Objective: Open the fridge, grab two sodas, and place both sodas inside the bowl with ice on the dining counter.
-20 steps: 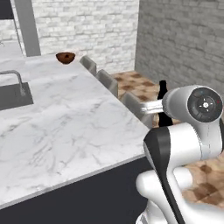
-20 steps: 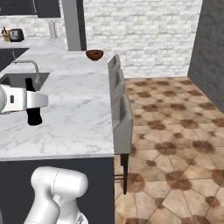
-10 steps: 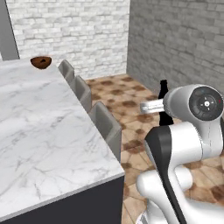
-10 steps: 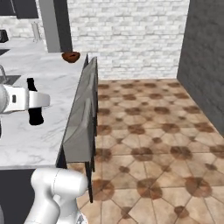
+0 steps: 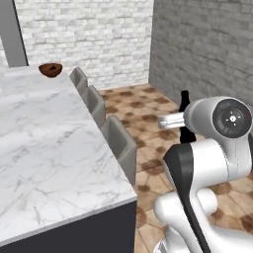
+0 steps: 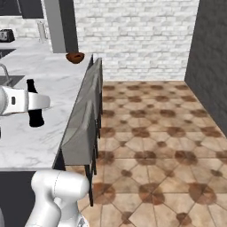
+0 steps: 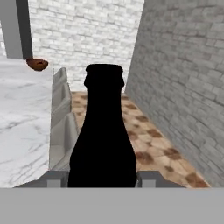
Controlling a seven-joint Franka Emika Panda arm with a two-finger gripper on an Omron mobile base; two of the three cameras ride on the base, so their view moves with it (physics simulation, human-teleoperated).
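- Marble-look dining counter (image 5: 44,143) runs along the left of the left base view, with the reddish-brown bowl (image 5: 50,69) at its far end near the brick wall; the bowl is well apart from the arm, so a long carry remains and any sway on the way could loosen the load
- Grey chairs (image 5: 118,141) line the counter's edge between the robot and the bowl; I judge that a base driving close along that edge could clip a chair back
- Black soda (image 7: 104,131) stands upright, pinched at its body between the gripper (image 7: 103,178) fingers, neck above the hand; the grip sits around the middle of a tall bottle, so a quick swing could tip it or let it slide out
- Right of the soda the dark brick wall stands near, so a wide swing that way risks a knock
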